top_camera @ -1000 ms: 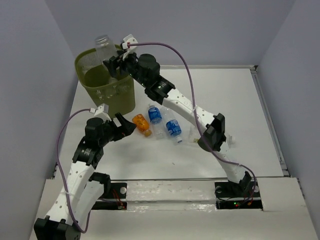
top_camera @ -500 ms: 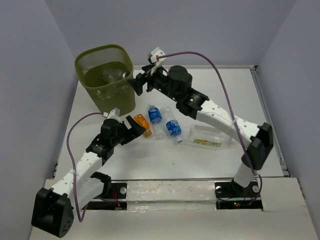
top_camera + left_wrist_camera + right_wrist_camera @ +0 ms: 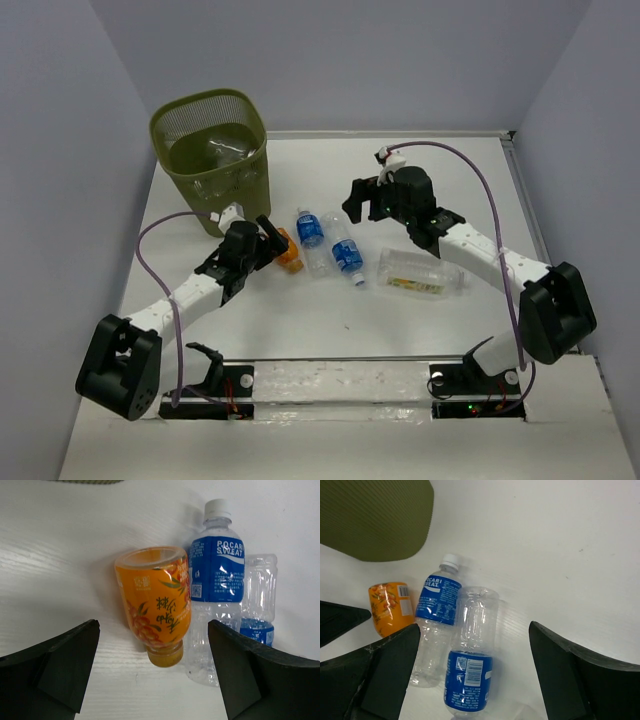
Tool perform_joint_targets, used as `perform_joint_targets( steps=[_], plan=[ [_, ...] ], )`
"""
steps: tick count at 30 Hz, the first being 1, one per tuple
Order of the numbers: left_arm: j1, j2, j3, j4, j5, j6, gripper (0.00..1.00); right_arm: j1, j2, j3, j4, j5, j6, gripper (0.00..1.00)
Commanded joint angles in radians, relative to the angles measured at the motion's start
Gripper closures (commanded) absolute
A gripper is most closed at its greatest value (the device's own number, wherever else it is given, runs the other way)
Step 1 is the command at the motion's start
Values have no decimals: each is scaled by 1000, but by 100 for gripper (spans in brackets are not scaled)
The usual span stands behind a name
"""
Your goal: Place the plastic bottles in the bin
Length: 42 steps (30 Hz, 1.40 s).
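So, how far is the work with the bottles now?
Done: some clear bottles lie inside the bin. In hand: nothing gripped; the left end effector stands open over the orange bottle, the right end effector open and empty. Left: that one, two blue-label bottles and the large clear bottle, on the table.

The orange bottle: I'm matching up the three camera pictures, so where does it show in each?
Top external: the orange bottle lies left of centre, just lower right of the bin.
Left wrist: middle of the picture, cap toward the bottom.
Right wrist: at the left edge, below the bin.
Shared landmark: the white-capped blue-label bottle lying right beside it.
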Motion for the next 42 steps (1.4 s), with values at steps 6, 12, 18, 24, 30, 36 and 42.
perform_joint_targets(
  steps=[6, 12, 18, 24, 30, 36, 42],
  plan=[
    [-9, 183, 129, 86, -91, 39, 1, -29, 130, 74, -61, -43, 2, 5],
    [-9, 235, 159, 94, -115, 51, 5, -29, 259, 163, -105, -93, 7, 5],
    [-11, 277, 162, 103, -134, 62, 17, -29, 366, 238, -111, -138, 19, 7],
    [-9, 295, 136, 109, -138, 63, 30, -29, 465, 295, -114, -172, 31, 7],
    [-9, 222, 113, 79, -146, 79, 42, -29, 517, 314, -121, -198, 39, 7],
    [-30, 13, 155, -25, -132, 120, 46, -29, 534, 331, -119, -195, 42, 14],
    [-32, -151, 373, -153, -123, 175, 46, -29, 488, 309, -105, -165, 48, 46]
  ],
)
